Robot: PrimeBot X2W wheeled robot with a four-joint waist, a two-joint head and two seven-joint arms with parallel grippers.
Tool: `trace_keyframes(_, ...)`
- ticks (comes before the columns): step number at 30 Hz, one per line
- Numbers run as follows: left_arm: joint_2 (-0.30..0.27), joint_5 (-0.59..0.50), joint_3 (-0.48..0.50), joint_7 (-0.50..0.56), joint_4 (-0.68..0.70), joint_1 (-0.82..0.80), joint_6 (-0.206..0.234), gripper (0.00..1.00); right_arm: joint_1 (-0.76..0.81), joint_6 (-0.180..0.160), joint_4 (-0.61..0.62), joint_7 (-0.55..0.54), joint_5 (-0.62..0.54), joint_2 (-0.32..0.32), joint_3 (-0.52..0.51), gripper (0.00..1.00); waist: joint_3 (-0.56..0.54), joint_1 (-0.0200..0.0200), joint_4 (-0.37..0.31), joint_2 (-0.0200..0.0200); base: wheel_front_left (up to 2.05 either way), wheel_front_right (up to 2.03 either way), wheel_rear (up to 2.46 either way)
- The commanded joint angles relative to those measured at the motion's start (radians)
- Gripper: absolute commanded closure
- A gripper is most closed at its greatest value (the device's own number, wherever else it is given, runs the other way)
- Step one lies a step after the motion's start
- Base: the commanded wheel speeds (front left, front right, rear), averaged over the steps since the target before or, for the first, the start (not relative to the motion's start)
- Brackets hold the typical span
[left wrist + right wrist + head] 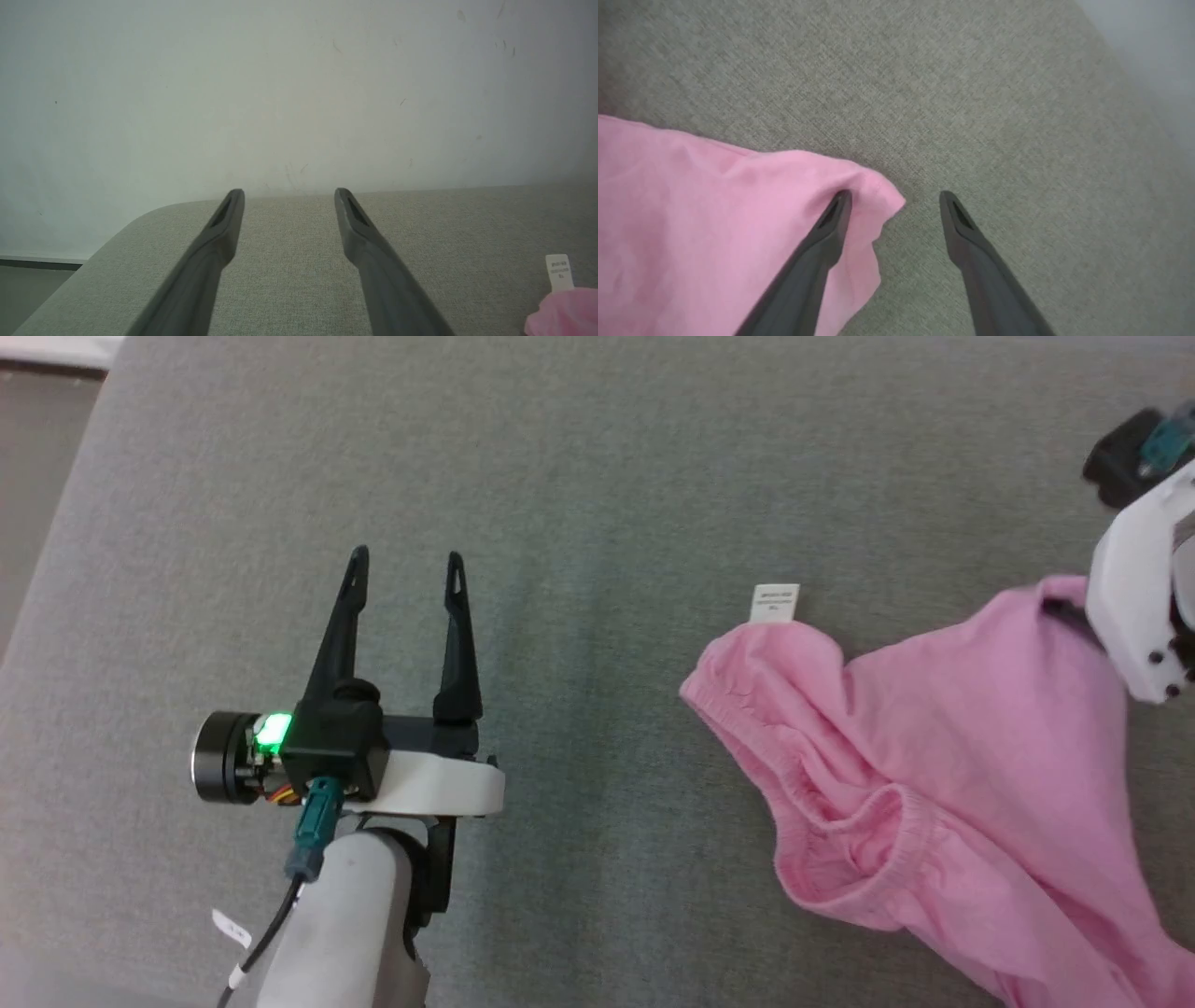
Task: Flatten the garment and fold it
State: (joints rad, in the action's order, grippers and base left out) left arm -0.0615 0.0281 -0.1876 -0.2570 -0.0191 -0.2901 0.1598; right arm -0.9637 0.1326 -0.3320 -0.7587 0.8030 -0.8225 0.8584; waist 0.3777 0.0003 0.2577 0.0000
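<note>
Over grey fabric surface (pixel 597 476), left gripper (pixel 407 556) pointing forward, spread apart, right gripper (pixel 895 194) angled down, spread astride garment (pixel 934 756) corner

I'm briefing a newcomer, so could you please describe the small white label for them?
On the grey fabric surface, find the pink garment lying toward the robot's right. At its far left corner, beside the gathered band, the label pokes out onto the grey. It is a tiny white printed rectangle, unlike the pink cloth.

Bare indoor room — grey fabric surface (pixel 597 448), white wall (pixel 299 93).
</note>
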Motion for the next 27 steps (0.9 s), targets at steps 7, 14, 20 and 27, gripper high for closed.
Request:
trace_keyframes(7,0.008,0.001,-0.005,-0.005,-0.007,-0.025,0.012,0.0,0.025,-0.002,-0.096,0.066,0.04,0.026,0.14,0.0,0.052,-0.0003,0.044,0.0,0.0,0.0,0.0)
trace_keyframes(14,-0.015,-0.002,0.021,-0.005,-0.033,-0.033,-0.006,0.0,-0.024,-0.002,-0.106,0.271,0.063,0.02,0.199,1.0,-0.012,-0.0003,-0.013,0.0,0.0,0.0,0.0)
trace_keyframes(20,-0.077,0.006,0.067,-0.005,-0.064,-0.075,-0.049,0.0,-0.033,-0.002,-0.085,0.454,0.099,0.007,0.2,1.0,-0.094,-0.0003,-0.07,0.0,0.0,0.0,0.0)
trace_keyframes(27,-0.148,0.031,0.065,0.003,-0.167,-0.208,-0.16,0.0,0.001,-0.002,-0.036,0.563,0.099,-0.06,0.194,1.0,-0.151,-0.0003,-0.117,0.0,0.0,0.0,0.0)
